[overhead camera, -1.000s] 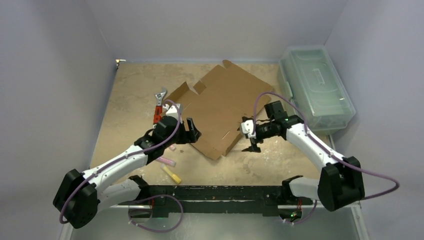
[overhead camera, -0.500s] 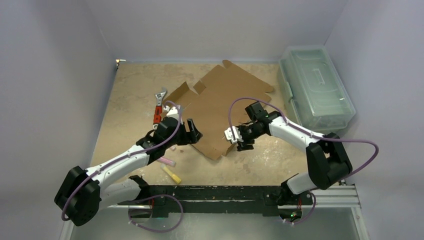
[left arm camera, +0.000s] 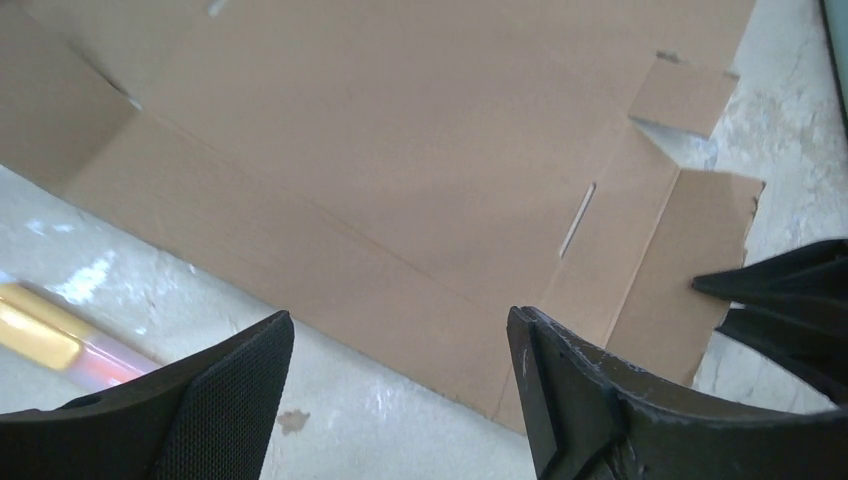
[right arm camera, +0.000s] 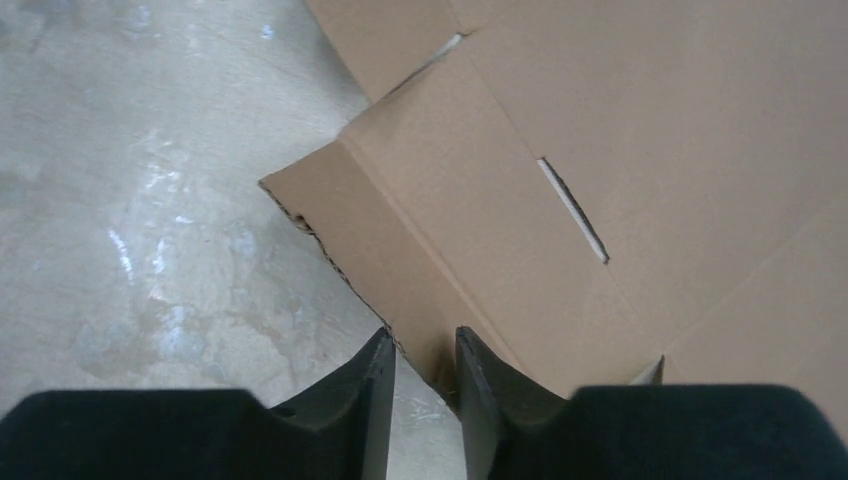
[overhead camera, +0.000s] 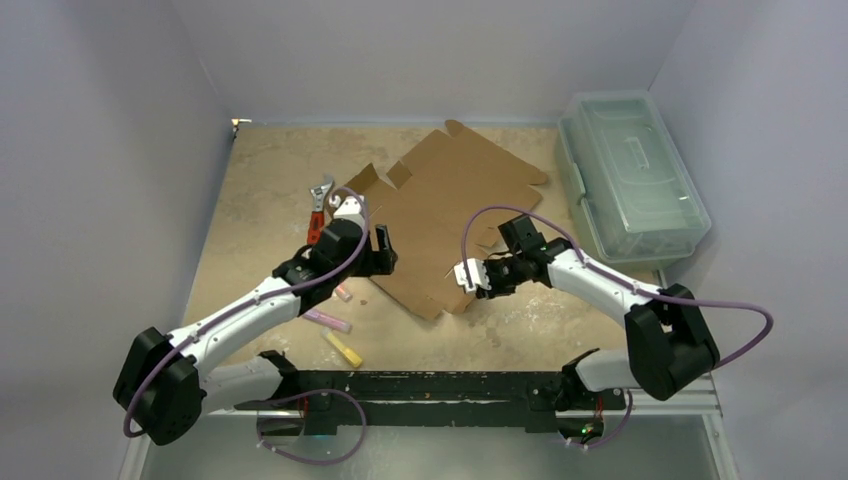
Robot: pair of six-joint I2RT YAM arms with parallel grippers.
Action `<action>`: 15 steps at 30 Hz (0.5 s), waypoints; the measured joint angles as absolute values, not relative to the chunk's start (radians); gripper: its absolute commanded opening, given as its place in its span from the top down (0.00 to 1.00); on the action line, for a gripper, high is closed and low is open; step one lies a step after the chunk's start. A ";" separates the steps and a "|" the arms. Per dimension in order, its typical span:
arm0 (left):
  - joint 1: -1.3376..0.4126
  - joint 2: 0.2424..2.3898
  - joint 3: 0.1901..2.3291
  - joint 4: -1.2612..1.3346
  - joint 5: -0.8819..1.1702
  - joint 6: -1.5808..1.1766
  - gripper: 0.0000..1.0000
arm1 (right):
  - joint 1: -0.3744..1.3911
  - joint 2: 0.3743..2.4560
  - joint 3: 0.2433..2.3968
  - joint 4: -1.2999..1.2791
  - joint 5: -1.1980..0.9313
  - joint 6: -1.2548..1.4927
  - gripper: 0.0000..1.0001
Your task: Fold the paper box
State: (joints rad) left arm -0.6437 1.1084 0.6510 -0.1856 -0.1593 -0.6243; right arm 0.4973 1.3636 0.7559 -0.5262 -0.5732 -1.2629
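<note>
The paper box [overhead camera: 440,205] is a flat brown cardboard cut-out lying unfolded on the table, with flaps and slots showing. My left gripper [overhead camera: 384,250] hovers at its near left edge, open, and in the left wrist view that gripper [left arm camera: 400,325] has only table and the cardboard [left arm camera: 400,150] edge between its fingers. My right gripper [overhead camera: 468,277] is at the box's near corner flap. In the right wrist view its jaws [right arm camera: 425,345] stand a narrow gap apart, straddling the flap's ragged edge [right arm camera: 340,250] without pinching it.
A translucent pale-green plastic bin [overhead camera: 630,175] stands at the back right. A wrench with a red handle [overhead camera: 318,205] lies left of the box. Pink [overhead camera: 330,322] and yellow [overhead camera: 345,350] markers lie near my left arm, one of which shows in the left wrist view [left arm camera: 40,345].
My right gripper came down to the box's near corner flap and its jaws narrowed from wide open. My left gripper shifted slightly back along the box's left edge.
</note>
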 measured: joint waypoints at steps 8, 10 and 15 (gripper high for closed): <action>-0.559 1.185 0.759 -0.205 -0.237 -0.509 0.17 | 0.497 1.362 0.744 -0.431 -0.533 -1.208 0.85; -0.466 1.213 0.775 -0.194 -0.183 -0.494 0.17 | 0.495 1.353 0.744 -0.430 -0.533 -1.210 0.86; -0.206 1.282 0.793 -0.150 0.001 -0.497 0.18 | 0.472 1.345 0.744 -0.453 -0.537 -1.227 0.88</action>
State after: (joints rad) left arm -0.2058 1.2816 0.7933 -0.1501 0.0013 -0.4973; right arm 0.4717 1.3449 0.7437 -0.4526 -0.5373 -1.2270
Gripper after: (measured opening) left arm 0.824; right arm 0.135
